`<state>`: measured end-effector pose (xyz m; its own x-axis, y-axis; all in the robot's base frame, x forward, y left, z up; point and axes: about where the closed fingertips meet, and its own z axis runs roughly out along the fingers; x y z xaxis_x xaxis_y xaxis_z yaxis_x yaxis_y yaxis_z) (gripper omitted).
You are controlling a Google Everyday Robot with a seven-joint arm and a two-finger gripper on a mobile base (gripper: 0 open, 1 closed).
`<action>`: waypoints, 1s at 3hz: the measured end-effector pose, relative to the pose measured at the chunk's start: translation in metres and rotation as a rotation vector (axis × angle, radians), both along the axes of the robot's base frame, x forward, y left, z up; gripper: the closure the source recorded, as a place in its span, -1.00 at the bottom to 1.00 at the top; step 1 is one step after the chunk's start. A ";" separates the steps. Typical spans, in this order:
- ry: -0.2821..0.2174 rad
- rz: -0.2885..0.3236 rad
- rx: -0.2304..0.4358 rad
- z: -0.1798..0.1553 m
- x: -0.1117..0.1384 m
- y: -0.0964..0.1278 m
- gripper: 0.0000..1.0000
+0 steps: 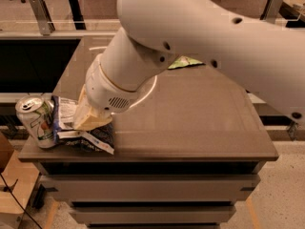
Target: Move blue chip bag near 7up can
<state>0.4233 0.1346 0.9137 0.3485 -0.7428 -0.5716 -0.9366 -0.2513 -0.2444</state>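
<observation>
The blue chip bag [88,136], dark navy with white label panels, lies crumpled at the table's front left corner. Its left edge touches or nearly touches the 7up can [35,121]. The can is silver-white with green print and stands upright at the table's left edge. My gripper [89,120] reaches down from the big white arm onto the bag. Its cream-coloured fingers [86,112] are opening at the bag's top. The wrist hides the middle of the bag.
A light green snack bag [187,61] peeks out behind the arm at the back of the dark table [200,123]. The can stands very close to the table's left and front edges. Railings and a floor drop surround the table.
</observation>
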 end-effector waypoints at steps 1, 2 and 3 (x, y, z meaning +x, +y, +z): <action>-0.003 -0.008 0.018 -0.004 0.011 0.006 -0.30; -0.017 -0.024 0.023 -0.007 0.022 0.011 -0.77; -0.021 -0.022 0.022 -0.005 0.021 0.011 -1.00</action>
